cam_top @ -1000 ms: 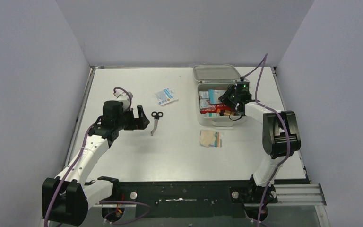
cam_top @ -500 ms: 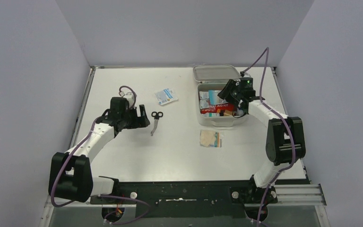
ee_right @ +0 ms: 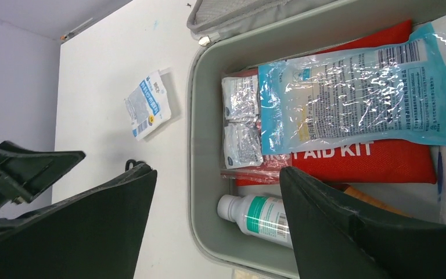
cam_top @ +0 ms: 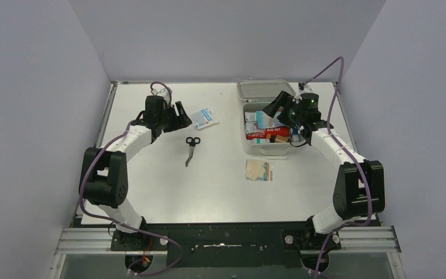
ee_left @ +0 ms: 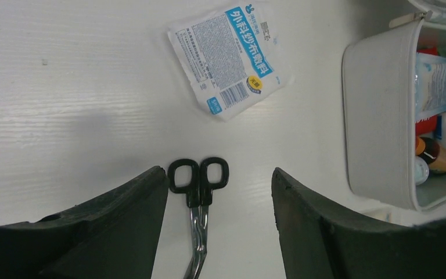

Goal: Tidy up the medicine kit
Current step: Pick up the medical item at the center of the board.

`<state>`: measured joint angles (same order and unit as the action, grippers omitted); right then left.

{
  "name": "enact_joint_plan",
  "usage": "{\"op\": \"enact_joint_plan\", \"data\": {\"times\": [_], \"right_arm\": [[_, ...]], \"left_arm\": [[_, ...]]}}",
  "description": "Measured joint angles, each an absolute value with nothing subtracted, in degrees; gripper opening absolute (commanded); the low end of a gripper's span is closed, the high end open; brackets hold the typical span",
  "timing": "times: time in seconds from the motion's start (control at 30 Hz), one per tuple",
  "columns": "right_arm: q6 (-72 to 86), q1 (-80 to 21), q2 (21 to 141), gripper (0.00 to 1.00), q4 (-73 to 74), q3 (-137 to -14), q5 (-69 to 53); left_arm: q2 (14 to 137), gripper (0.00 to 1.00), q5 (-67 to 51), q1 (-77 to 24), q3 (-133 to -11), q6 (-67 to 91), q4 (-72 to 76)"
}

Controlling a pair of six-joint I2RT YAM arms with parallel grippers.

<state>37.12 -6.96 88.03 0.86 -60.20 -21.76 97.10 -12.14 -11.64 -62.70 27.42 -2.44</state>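
Observation:
The medicine kit [cam_top: 245, 135] is a pale grey box at the back right with its lid [cam_top: 265, 90] folded open behind it. In it lie a red pouch [ee_right: 371, 160], a clear blue bag [ee_right: 354, 99], two small sachets [ee_right: 241, 122] and a white bottle with a green label [ee_right: 255, 215]. My right gripper [cam_top: 276, 106] hovers open and empty over the kit. My left gripper [cam_top: 181, 115] is open and holds nothing. It hangs above the table between the blue-and-white packet [cam_top: 204, 117] and the black-handled scissors [cam_top: 191, 148]. The scissors [ee_left: 197, 180] show on the table below and between its fingers.
A flat packet of plasters [cam_top: 259, 170] lies in front of the kit. The blue-and-white packet [ee_left: 229, 58] lies just left of the kit's wall [ee_left: 377, 116]. Grey walls close in the table on three sides.
My left arm swung away from beside the scissors toward the back, ending near the blue-and-white packet, with its jaws somewhat narrower. My right gripper rose over the kit and its jaws opened wide.

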Motion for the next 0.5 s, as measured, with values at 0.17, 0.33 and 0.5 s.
{"op": "enact_joint_plan", "data": {"times": [0.17,0.33,0.5], "right_arm": [[37.69,-7.16,87.07,1.0,0.89,-60.07,-22.15],[37.5,-7.16,85.32,1.0,0.97,-60.07,-21.91],[37.82,-7.05,83.4,1.0,0.05,-59.29,-21.71]], "left_arm": [[106.02,0.61,-12.38,-11.97,-64.1,34.17,5.61],[114.5,0.58,-12.21,-11.88,-68.86,38.72,11.86],[119.28,0.54,-12.32,-11.86,-70.46,42.0,17.32]]}}
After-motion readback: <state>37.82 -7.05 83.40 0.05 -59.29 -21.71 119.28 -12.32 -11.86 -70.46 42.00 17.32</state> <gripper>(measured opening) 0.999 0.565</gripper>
